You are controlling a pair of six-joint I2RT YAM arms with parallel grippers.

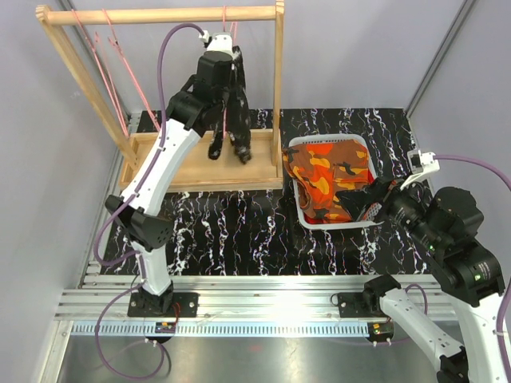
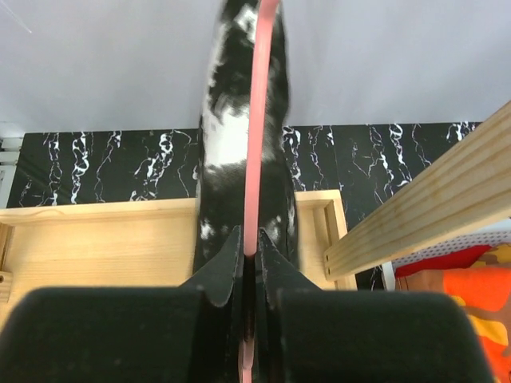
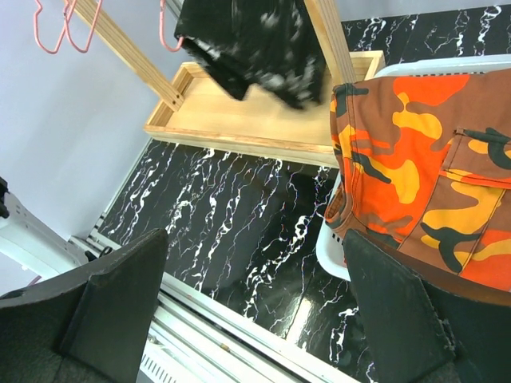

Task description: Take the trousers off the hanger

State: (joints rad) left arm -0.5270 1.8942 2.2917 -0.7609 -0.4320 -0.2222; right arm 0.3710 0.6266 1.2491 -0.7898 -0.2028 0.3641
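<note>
The black trousers with white splashes (image 1: 233, 128) hang from a pink hanger (image 1: 225, 22) on the wooden rail. My left gripper (image 1: 227, 78) is shut on that hanger in front of the cloth. In the left wrist view the pink hanger (image 2: 257, 120) runs between the closed fingertips of the left gripper (image 2: 250, 247), with the black trousers (image 2: 227, 152) behind it. The orange-brown patterned trousers (image 1: 327, 171) lie in the white basket (image 1: 297, 144), with a bit of the red trousers (image 2: 443, 261) beneath. My right gripper (image 1: 372, 199) is open and empty over the basket's near right side.
The wooden rack (image 1: 160, 14) stands on a wooden tray base (image 1: 188, 167) at the back left. Empty pink hangers (image 1: 108, 48) hang at its left end. A rack post (image 1: 278, 80) stands next to the basket. The right wrist view shows the basket rim (image 3: 331, 247) and marbled tabletop (image 3: 239, 207).
</note>
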